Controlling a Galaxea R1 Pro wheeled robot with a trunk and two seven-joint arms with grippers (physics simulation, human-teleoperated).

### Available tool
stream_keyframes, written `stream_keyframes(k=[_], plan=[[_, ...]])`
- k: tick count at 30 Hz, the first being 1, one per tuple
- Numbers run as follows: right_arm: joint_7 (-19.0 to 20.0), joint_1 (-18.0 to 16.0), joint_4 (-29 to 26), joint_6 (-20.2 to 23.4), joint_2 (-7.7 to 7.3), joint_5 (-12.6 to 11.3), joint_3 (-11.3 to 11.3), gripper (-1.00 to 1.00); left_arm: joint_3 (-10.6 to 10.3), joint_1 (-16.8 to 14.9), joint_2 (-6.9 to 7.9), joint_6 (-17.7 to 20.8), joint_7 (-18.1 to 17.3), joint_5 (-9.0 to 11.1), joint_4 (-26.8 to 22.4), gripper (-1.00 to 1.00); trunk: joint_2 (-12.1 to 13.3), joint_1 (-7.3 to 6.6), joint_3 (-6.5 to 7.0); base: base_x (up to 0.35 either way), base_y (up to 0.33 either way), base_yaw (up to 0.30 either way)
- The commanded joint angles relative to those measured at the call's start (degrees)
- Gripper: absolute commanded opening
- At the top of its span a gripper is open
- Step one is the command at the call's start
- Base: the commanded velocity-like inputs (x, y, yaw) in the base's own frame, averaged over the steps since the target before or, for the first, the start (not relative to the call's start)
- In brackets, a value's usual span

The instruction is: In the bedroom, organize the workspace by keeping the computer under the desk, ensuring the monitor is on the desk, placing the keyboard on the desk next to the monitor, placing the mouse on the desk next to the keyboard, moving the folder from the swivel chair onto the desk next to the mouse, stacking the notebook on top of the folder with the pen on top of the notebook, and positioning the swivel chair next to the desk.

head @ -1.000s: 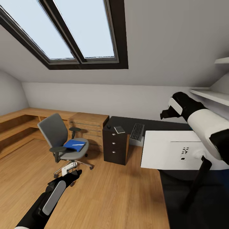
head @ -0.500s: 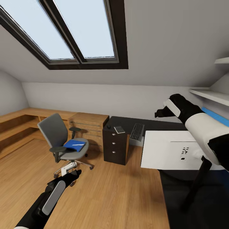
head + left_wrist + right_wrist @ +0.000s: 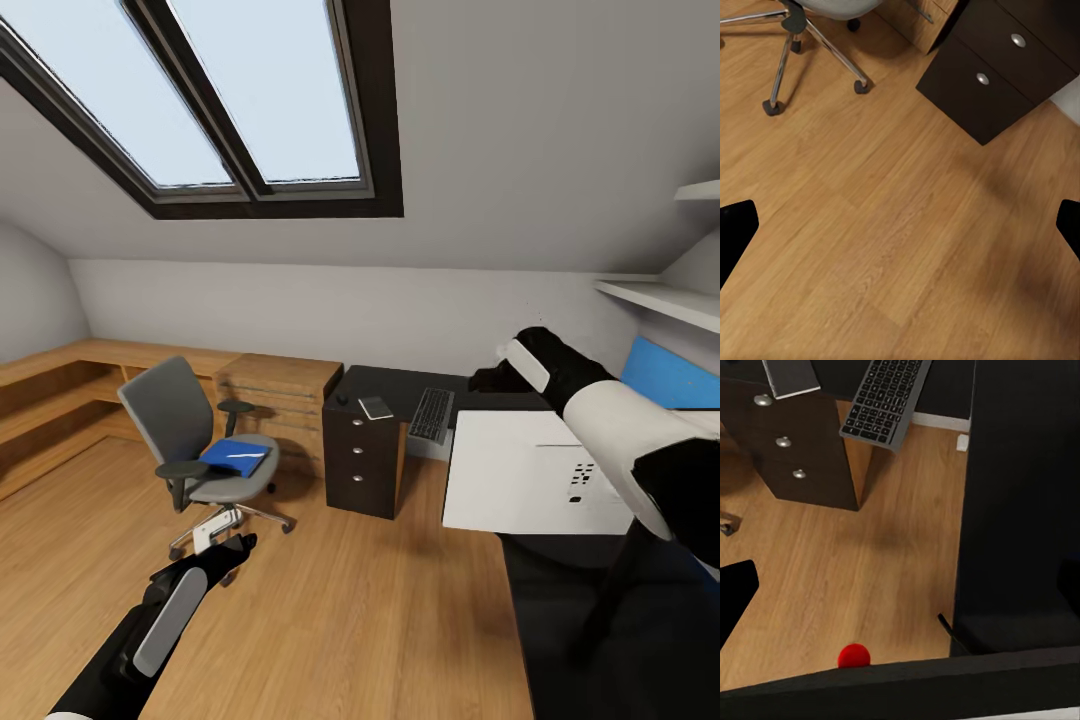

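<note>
Your right gripper (image 3: 487, 379) hangs over the black desk (image 3: 500, 392), just above the top edge of the monitor (image 3: 535, 472); your left gripper (image 3: 240, 545) hangs low over the wood floor (image 3: 350, 600), and both sets of fingers stand wide apart, holding nothing. At your 11 o'clock, the swivel chair (image 3: 195, 440) carries the blue folder (image 3: 233, 457) with the pen (image 3: 243, 453) on it. At your 12 o'clock, the keyboard (image 3: 886, 399) overhangs the desk edge beside the notebook (image 3: 790, 376), just right of the drawer unit (image 3: 994, 64).

The head view looks from high across the bedroom toward the swivel chair (image 3: 195, 440) and desk (image 3: 400, 395), while both wrist views look steeply down, sharing its black drawer unit (image 3: 997, 67).
</note>
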Motion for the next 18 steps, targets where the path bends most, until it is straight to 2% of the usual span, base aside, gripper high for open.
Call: stream_keyframes(k=[1, 14, 18], plan=[[-0.4, 0.6, 0.7, -0.9, -0.01, -0.9, 0.4, 1.00, -0.2, 0.0, 0.06, 0.0, 0.5, 0.6, -0.1, 1.00, -0.1, 0.03, -0.02, 0.225, 0.000, 0.000], [-0.8, 0.8, 1.3, -1.1, -0.11, -0.9, 0.3, 1.00, -0.2, 0.0, 0.06, 0.0, 0.5, 0.7, -0.1, 1.00, -0.1, 0.03, -0.02, 0.116, 0.000, 0.000], [-0.9, 0.8, 4.1, -0.3, 0.23, -0.9, 0.5, 1.00, -0.1, 0.0, 0.06, 0.0, 0.4, 0.7, -0.1, 1.00, -0.1, 0.03, -0.02, 0.037, 0.000, 0.000]])
